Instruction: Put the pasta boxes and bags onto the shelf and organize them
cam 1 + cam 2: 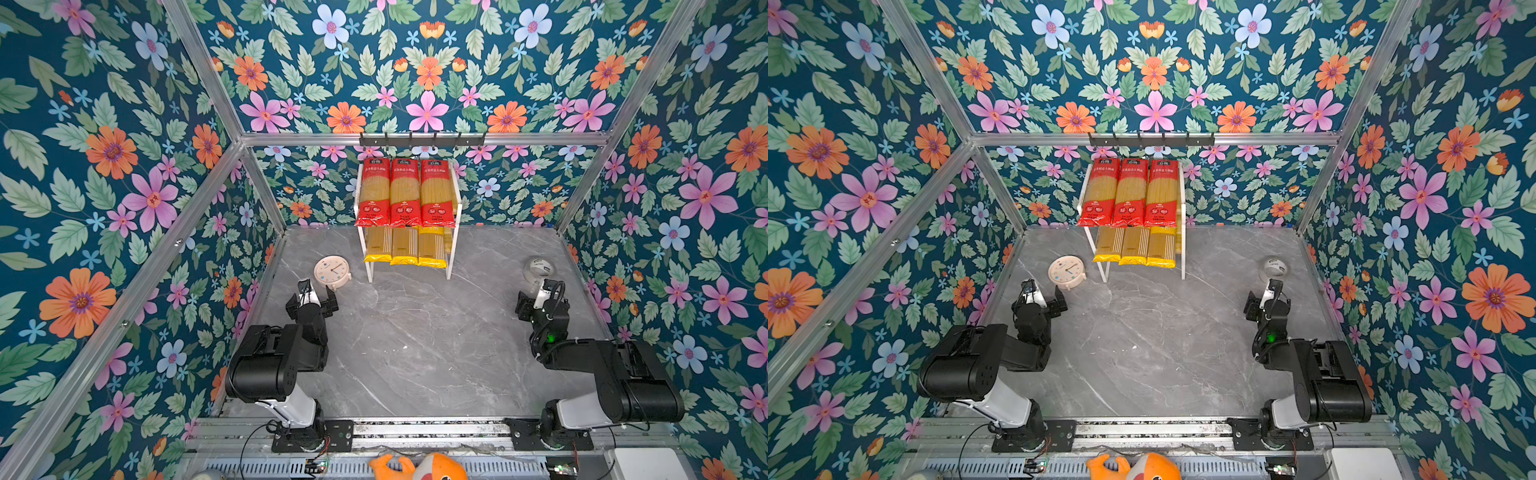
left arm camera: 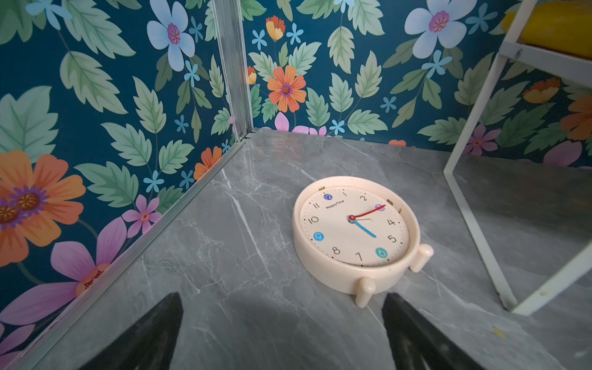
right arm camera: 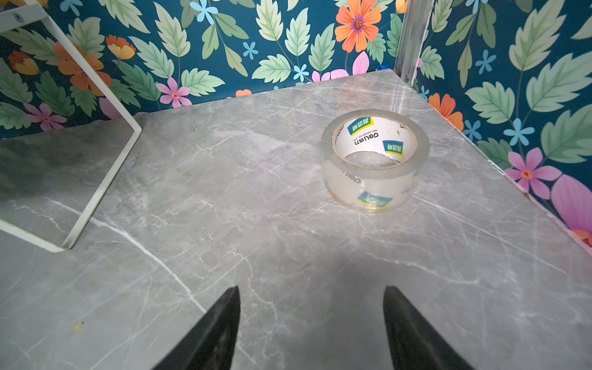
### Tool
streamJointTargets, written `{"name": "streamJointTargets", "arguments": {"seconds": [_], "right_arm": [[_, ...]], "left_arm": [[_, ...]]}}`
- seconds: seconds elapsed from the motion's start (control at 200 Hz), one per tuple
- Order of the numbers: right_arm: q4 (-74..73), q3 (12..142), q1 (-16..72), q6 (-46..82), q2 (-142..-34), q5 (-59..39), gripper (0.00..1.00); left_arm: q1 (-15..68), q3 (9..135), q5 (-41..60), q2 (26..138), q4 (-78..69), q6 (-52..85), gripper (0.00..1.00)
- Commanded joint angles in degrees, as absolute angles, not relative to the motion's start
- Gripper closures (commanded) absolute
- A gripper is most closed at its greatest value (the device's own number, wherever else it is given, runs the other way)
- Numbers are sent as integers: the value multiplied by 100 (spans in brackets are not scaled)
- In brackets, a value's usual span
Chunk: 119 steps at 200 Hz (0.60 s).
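The shelf [image 1: 454, 245] [image 1: 1182, 253] stands against the back wall in both top views. Three red-ended pasta bags [image 1: 405, 191] [image 1: 1129, 191] lie side by side on its upper tier. Three yellow ones [image 1: 405, 247] [image 1: 1133, 247] lie on the lower tier. My left gripper [image 1: 311, 296] [image 2: 284, 296] is open and empty, low over the table just short of a cream clock [image 2: 354, 224]. My right gripper [image 1: 539, 293] [image 3: 312, 288] is also open and empty, short of a clear tape roll [image 3: 374, 160]. The shelf's white legs [image 2: 474, 230] [image 3: 105, 179] show in both wrist views.
The clock [image 1: 331, 271] lies flat left of the shelf, and the tape roll [image 1: 538, 268] sits near the right wall. A black hook rail [image 1: 422, 140] hangs above the shelf. An orange plush toy [image 1: 419, 467] and a white box [image 1: 648, 463] lie beyond the front rail.
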State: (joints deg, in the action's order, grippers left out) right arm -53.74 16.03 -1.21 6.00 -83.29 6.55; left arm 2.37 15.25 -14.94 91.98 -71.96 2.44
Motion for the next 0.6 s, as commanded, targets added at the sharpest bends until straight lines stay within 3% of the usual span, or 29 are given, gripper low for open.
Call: {"name": "streamJointTargets", "arguments": {"seconds": [0.0, 0.59], "right_arm": [[-5503, 1657, -46, 449, -8349, 905, 29], [-5536, 1652, 35, 375, -8358, 1011, 28]], "left_arm": [[240, 1547, -1479, 9185, -7198, 248, 0], [357, 1600, -1507, 9216, -7154, 88, 0]]}}
